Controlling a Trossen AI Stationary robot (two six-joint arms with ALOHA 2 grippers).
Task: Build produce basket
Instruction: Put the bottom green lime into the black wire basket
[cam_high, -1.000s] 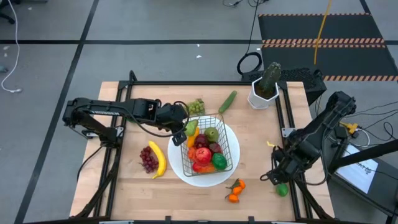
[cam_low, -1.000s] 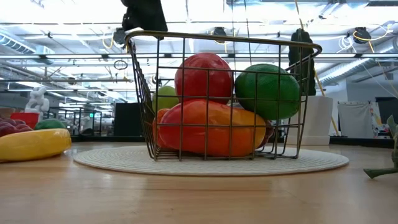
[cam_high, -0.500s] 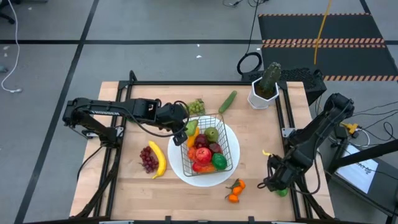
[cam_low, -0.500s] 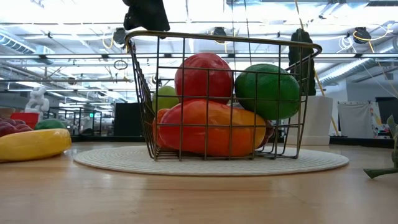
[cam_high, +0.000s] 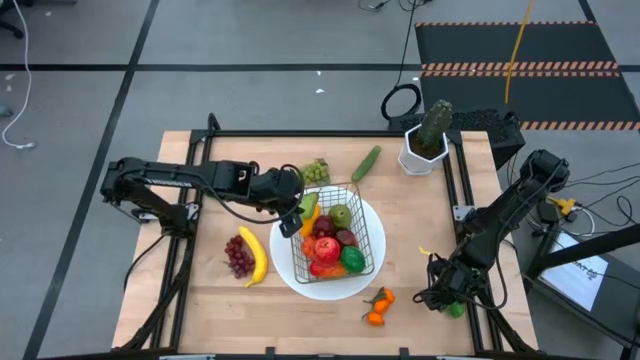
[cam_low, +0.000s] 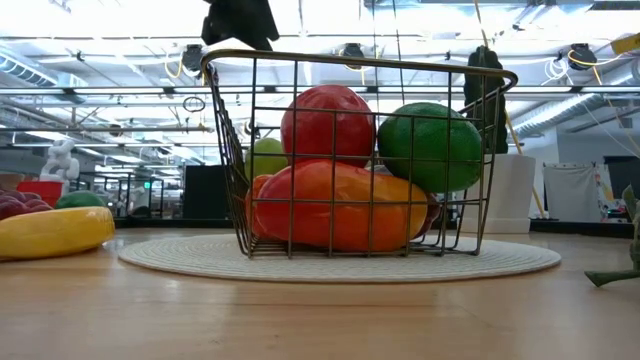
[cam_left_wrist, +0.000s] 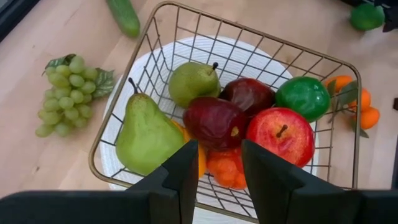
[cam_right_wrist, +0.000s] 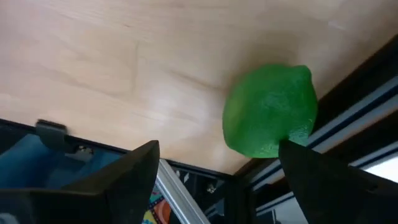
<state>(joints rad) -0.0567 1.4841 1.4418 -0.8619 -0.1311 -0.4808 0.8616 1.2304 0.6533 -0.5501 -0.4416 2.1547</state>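
The wire basket (cam_high: 338, 243) stands on the round white plate (cam_high: 285, 270), mid table. It holds pears, red and dark apples, a green fruit and orange peppers (cam_left_wrist: 224, 174). My left gripper (cam_high: 291, 216) hovers over the basket's left far corner, open and empty (cam_left_wrist: 219, 163). It also shows in the low view (cam_low: 238, 18). A green lime (cam_right_wrist: 270, 112) lies on the table near its right edge (cam_high: 456, 309). My right gripper (cam_high: 442, 293) is wide open just above it, the right finger pointing at it, apart from it.
Green grapes (cam_high: 317, 172) and a cucumber (cam_high: 366, 163) lie beyond the basket. Purple grapes (cam_high: 238, 256) and a banana (cam_high: 255, 256) lie to its left, tangerines (cam_high: 378, 306) near the front. The potted cactus (cam_high: 425, 140) stands at the far right corner. A dark frame rail (cam_right_wrist: 348, 106) runs beside the lime.
My right gripper has moved toward the table's near edge and down, toward the lime, staying open. The lime and the basket have not moved.
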